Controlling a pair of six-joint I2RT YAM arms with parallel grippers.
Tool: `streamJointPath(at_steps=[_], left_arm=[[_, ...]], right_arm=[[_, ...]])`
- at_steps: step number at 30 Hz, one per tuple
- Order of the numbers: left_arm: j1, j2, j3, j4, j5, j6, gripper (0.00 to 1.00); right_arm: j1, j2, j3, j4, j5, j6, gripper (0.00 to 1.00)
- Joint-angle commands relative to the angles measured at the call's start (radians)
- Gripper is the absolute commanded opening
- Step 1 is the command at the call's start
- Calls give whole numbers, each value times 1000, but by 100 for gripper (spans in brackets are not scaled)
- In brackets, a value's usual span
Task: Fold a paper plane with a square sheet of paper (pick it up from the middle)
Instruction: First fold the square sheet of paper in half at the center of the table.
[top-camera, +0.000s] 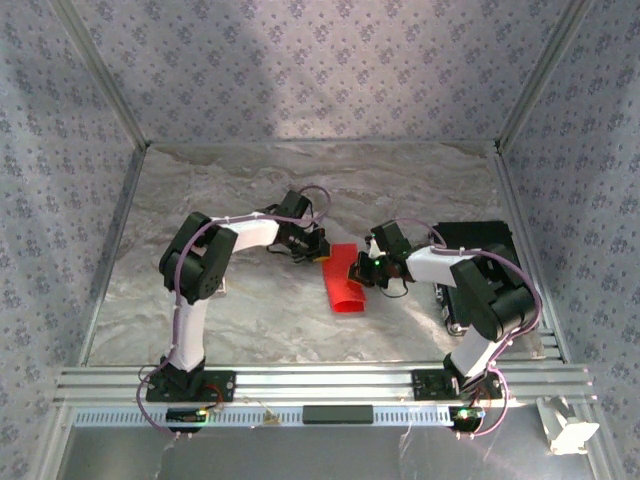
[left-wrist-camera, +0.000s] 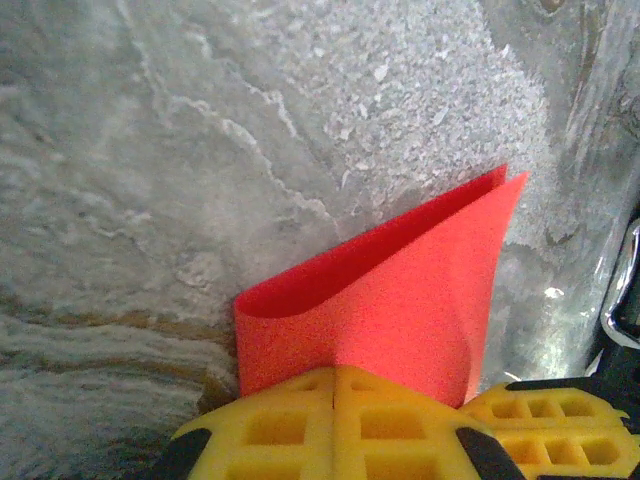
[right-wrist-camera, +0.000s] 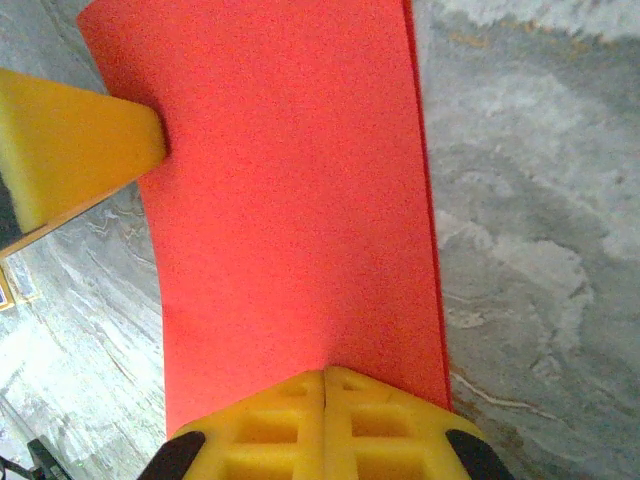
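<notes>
Four waffled yellow fingers pinch softly doubled red paper.

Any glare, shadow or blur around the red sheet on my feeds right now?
Top external: even light, sheet sharp but small, bright patch on the back wall. Left wrist: glare on the table at right, grainy. Right wrist: red oversaturated and grainy, table washed out lower left.

Grey walls with a small floral print are enclosing a marbled grey worktop; an aluminium rail is edging its near side.
</notes>
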Motion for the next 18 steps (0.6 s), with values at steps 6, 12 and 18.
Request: streamJointPath(at_steps=[6,12,18], left_arm=[[9,29,59,-104,-45,34,0],[8,7,72,-58,26,23,0],[10,37,62,-43,43,19,0]], right_arm=[[-12,22,-40,-121,66,-21,2],[-13,24,-41,-119,65,-21,2],[-13,29,-40,-113,60,-19,2]])
